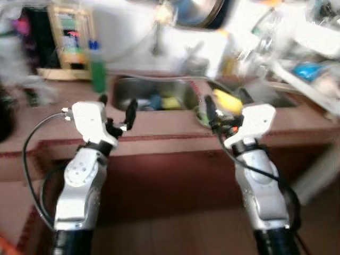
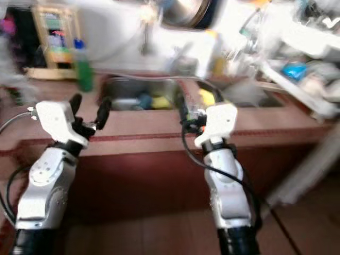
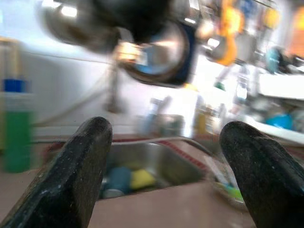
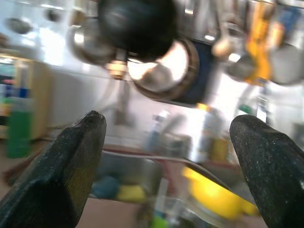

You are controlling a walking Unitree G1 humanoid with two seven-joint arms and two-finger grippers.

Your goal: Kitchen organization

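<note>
Everything is blurred by motion. A steel sink [image 1: 123, 90] is set in the reddish-brown counter [image 1: 159, 130]; a blue item [image 1: 155, 101] and a yellow item [image 1: 171, 102] lie in it. To its right sits something bright yellow [image 1: 227, 101] on a bowl at the front edge of a second basin. My left gripper [image 1: 117, 109] is raised in front of the counter edge, open and empty. My right gripper [image 1: 226, 106] is held at the same height near the yellow thing, also open and empty. Both wrist views look between spread black fingers [image 3: 80, 175] [image 4: 71, 166] toward the sink.
A green bottle with a blue cap [image 1: 97, 69] stands left of the sink. A faucet [image 1: 158, 32] rises behind it, and pans [image 3: 161, 57] and utensils hang above. A cluttered dish rack [image 1: 308, 69] fills the right. Brown floor lies below the counter front.
</note>
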